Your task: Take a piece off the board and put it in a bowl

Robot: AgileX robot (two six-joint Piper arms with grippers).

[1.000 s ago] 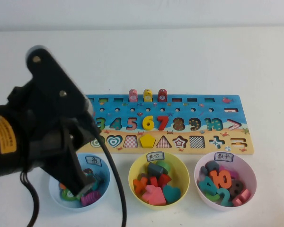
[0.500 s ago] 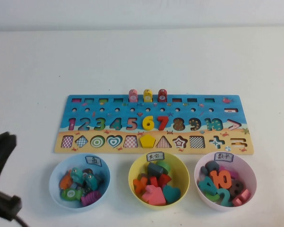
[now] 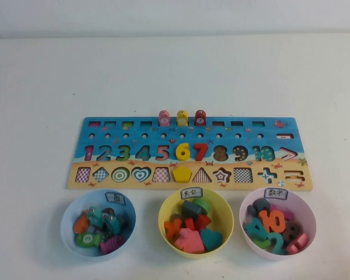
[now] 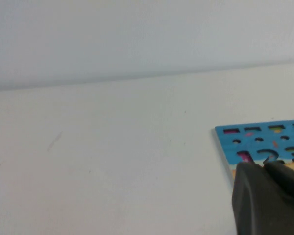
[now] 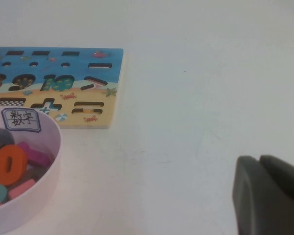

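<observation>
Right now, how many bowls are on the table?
3, in a row in front of the board: a light blue bowl at the robot's left, a yellow bowl in the middle, and the pale pink bowl at the right. None seems hidden.

We see the board (image 3: 186, 153) at the frame's centre as painted wood with a matt printed face. The bowl (image 3: 277, 223) at lower right looks like smooth, faintly glossy plastic, its label (image 3: 275, 193) paper. Our left gripper (image 4: 269, 198) and right gripper (image 5: 268, 196) show matt black plastic.
</observation>
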